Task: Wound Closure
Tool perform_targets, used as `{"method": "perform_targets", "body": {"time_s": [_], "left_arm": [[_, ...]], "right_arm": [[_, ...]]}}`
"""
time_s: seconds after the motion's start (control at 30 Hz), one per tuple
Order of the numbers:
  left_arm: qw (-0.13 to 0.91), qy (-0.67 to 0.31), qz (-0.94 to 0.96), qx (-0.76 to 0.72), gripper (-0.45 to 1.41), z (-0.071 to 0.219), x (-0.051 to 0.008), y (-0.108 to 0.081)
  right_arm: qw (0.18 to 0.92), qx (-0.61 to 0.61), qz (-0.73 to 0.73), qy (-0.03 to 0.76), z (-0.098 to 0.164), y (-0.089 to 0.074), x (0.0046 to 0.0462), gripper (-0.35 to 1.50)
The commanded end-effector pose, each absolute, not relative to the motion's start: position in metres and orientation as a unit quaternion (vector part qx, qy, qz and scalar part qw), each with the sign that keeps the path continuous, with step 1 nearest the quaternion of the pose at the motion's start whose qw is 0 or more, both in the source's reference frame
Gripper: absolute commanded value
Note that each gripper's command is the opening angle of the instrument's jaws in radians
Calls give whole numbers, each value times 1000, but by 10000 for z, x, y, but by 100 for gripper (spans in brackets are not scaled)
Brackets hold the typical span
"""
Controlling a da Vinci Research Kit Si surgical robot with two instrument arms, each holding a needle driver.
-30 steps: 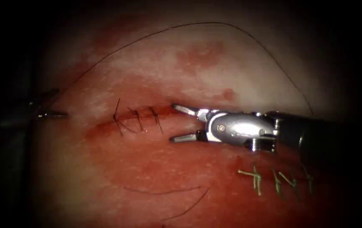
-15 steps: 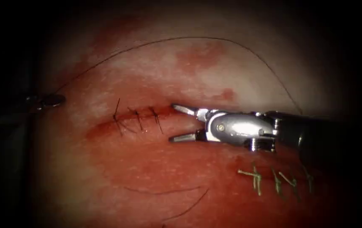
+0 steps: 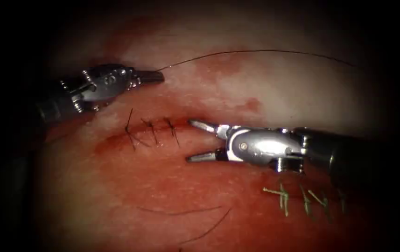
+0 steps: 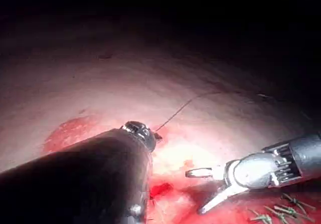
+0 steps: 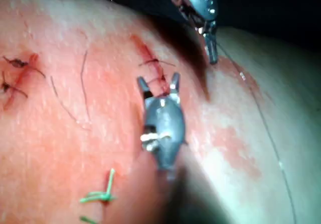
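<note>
My left tool [image 3: 155, 77] sat above stitched cut [image 3: 153, 130], jaws clamped on thread [image 3: 256, 51]. Thread ran rightward from its tip, long axis roughly level across tissue [image 3: 265, 88], well above my right tool [image 3: 197, 140]. Right tool's jaws gaped, holding nothing, tips at cut's right end. Left arm nearer thread. Couldn't spot needle.

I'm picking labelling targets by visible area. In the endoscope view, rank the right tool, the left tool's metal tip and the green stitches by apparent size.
1. Right tool, open jaws, holding nothing.
2. Left tool, shut on the thread.
3. Green stitches.
The left tool is partly in shadow, so its rank above the stitches is unsure.
</note>
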State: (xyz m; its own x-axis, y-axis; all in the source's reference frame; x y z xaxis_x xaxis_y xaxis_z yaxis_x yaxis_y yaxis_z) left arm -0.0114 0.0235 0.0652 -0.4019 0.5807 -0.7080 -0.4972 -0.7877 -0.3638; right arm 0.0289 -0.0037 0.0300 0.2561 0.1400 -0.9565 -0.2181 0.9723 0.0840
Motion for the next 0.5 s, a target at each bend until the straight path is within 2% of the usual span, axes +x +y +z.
{"method": "perform_targets", "body": {"time_s": [0.03,0.2,0.5], "left_arm": [[320,-49,833,-448,-45,656,-127,246],[307,-49,831,-461,-45,655,-177,273],[288,-66,801,-521,-45,666,-312,344]], "right_arm": [[791,-32,113,600,305,-36,297,125],[791,-34,112,600,306,-39,300,125],[794,-32,112,596,308,-45,304,130]]}}
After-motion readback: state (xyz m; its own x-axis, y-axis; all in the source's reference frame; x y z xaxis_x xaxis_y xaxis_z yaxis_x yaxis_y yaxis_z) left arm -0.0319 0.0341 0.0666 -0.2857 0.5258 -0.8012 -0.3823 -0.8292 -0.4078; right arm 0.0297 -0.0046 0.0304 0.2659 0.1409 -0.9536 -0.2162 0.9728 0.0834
